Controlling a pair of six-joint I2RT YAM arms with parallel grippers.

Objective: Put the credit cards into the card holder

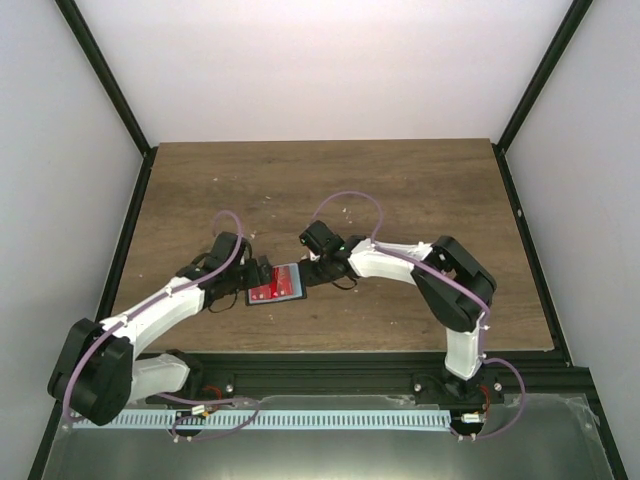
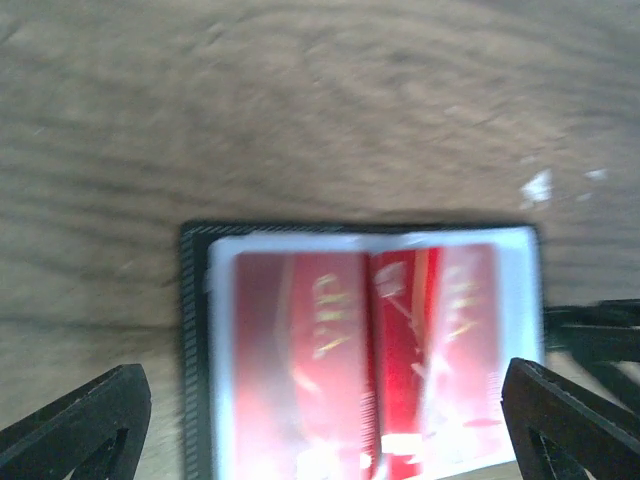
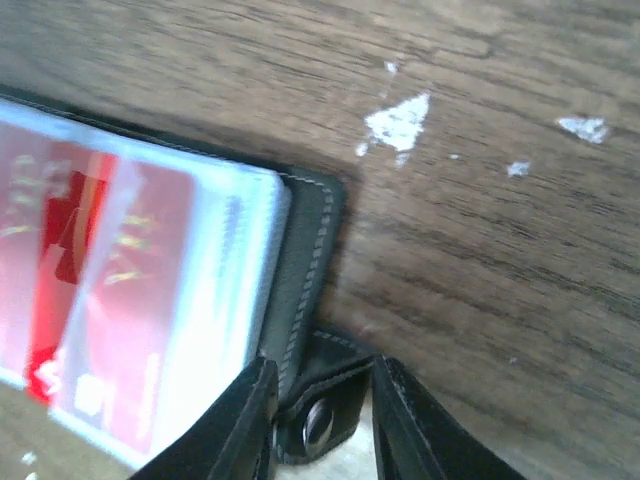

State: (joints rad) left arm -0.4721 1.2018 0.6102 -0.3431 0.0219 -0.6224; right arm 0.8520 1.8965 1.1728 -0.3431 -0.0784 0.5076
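**Cards sleeved, holder lying open: the closing step is at hand**

The wooden table fills the middle of the top view. The left arm reaches in from the lower left and the right arm from the lower right, and they meet left of centre, near the front of the board.

Between them lies the card holder, flat on the wood and spread open. Its black stitched border frames clear sleeves. The credit cards sit inside those sleeves, red with gold marks, two side by side in the left wrist view. No loose card shows on the board in the top view.

The left gripper is spread wide, one finger in each lower corner of its view. It straddles the near edge of the holder and pinches nothing that shows.

The right gripper stands narrow at the bottom of its view, and the holder's snap tab sits between its fingers. Whether they press the tab or merely flank it cannot be told.

White flecks mark the wood at the upper right of that view.

By this look the loading is all but done. The next move likely calls for folding the cover over without dragging the sleeves or sliding a card out.
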